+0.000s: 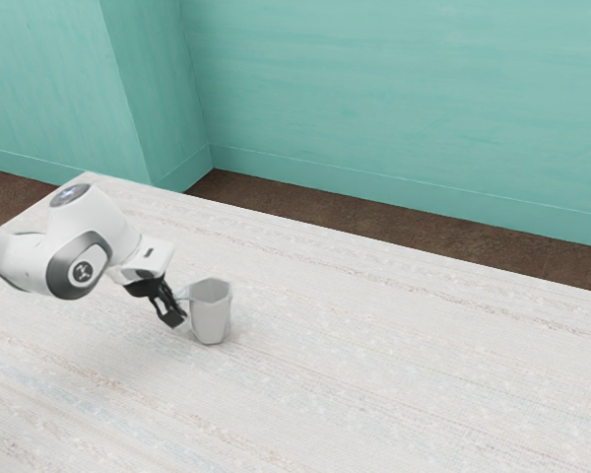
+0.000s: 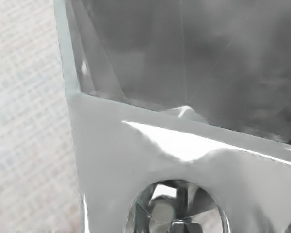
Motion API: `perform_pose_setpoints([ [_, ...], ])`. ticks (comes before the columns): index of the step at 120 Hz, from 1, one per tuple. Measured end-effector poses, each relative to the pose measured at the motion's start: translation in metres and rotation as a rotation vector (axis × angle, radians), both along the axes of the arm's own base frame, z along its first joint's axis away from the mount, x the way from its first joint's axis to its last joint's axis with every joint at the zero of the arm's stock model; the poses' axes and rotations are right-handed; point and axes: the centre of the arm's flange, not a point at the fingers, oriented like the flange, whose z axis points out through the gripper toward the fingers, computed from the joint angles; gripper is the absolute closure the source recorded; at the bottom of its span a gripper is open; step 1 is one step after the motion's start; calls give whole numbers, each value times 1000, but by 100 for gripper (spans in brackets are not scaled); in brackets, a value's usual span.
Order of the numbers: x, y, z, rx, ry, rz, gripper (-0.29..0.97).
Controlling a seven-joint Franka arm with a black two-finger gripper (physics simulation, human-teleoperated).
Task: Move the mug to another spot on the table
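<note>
Near the exterior view's left end of the pale surface [image 1: 394, 374], the mug [image 1: 210, 310] stands upright, and my tool [image 1: 167, 305] sits right at its handle [image 1: 183, 295], on the side facing the arm. From the side camera I cannot tell whether the tool is clenched on that handle or released beside it; the dark shapes merge there. The wrist view puts my hand very close over the mug [image 2: 184, 58]. I look down into its grey inside, with the glossy handle [image 2: 150, 155] directly beneath.

My reading is that the step in hand is securing the handle before any lift. To do it well, I would confirm a firm hold first. A thin handle gives little to bite on, and the mug's weight hangs off to one side, so it could swing or tip once it leaves the surface. I would raise it only slightly and slowly, keep the hand level, and carry it toward the open stretch at the exterior view's right, away from the surface's edge. I would set it down flat before letting go, so it does not topple.
</note>
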Motion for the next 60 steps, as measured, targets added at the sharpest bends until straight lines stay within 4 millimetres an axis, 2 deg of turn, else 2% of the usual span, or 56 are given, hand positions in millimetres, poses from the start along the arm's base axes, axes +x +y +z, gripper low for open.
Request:
perform_pose_setpoints([
  [14,-1,2,-2,4,2,-10,30],
  [32,-3,8,2,24,10,-20,15],
  [60,14,6,48,51,4,-61,5],
])
